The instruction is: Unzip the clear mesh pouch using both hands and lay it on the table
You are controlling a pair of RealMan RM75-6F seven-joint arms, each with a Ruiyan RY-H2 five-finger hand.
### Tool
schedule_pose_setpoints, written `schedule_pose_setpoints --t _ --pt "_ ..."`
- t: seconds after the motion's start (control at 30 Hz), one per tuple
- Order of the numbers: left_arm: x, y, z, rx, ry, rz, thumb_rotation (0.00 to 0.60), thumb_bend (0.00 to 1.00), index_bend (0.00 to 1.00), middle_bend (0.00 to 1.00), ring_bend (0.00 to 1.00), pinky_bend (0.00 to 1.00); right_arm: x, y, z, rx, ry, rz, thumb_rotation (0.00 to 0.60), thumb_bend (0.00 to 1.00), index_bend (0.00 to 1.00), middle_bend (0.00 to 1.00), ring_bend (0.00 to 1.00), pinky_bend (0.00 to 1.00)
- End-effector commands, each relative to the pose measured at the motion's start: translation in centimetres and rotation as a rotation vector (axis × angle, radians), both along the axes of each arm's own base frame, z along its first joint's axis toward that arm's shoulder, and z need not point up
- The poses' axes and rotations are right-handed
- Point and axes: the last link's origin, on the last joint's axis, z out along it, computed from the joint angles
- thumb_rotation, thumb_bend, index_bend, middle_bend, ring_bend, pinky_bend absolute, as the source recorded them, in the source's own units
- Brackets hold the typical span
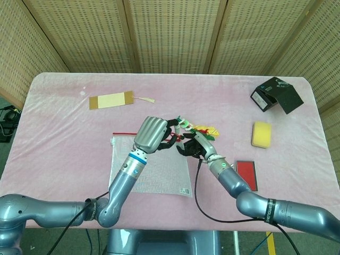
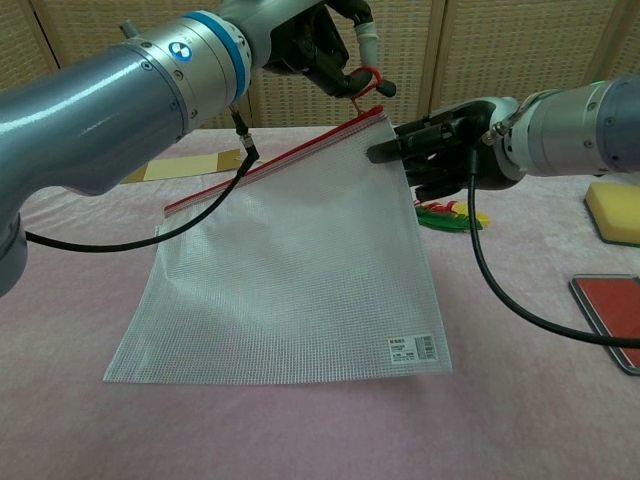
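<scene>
The clear mesh pouch (image 2: 290,270) (image 1: 151,172) has a red zipper strip (image 2: 255,168) along its top. Its lower edge lies on the pink table (image 2: 520,400), and its top right corner is lifted. My left hand (image 2: 318,40) (image 1: 152,134) pinches the red pull loop (image 2: 367,84) above that corner. From the right, my right hand (image 2: 440,155) (image 1: 194,147) reaches in with fingers stretched out. Its fingertips (image 2: 378,153) lie against the pouch's right edge just below the corner. Whether they pinch the mesh is hidden.
A green, yellow and red object (image 2: 447,214) (image 1: 208,130) lies just behind the right hand. A yellow sponge (image 1: 261,134), a black box (image 1: 276,94) and a red card (image 1: 247,173) are on the right. A tan tag (image 1: 110,100) lies at the back left.
</scene>
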Motion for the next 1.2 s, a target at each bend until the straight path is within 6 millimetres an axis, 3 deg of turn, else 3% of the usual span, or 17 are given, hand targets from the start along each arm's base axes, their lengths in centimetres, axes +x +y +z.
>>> schedule_pose_setpoints --t 0.03,0.53,1.2 --pt "-0.3 0.1 0.1 -0.009 -0.009 0.015 0.600 0.63 0.87 0.96 0.89 1.00 0.0 0.1 0.3 -0.006 -0.013 0.001 0.600 0.82 0.76 0.97 0.96 1.00" --pt "-2.3 0.9 1.6 -0.023 -0.020 0.075 0.600 0.63 0.87 0.96 0.89 1.00 0.0 0.2 2.3 -0.057 -0.101 -0.030 0.600 0.86 0.78 0.98 0.97 1.00" --pt "-5.0 1.9 2.0 -0.044 -0.017 0.136 0.600 0.63 0.87 0.96 0.89 1.00 0.5 -0.3 4.4 -0.075 -0.235 -0.081 0.600 0.84 0.79 0.98 0.97 1.00"
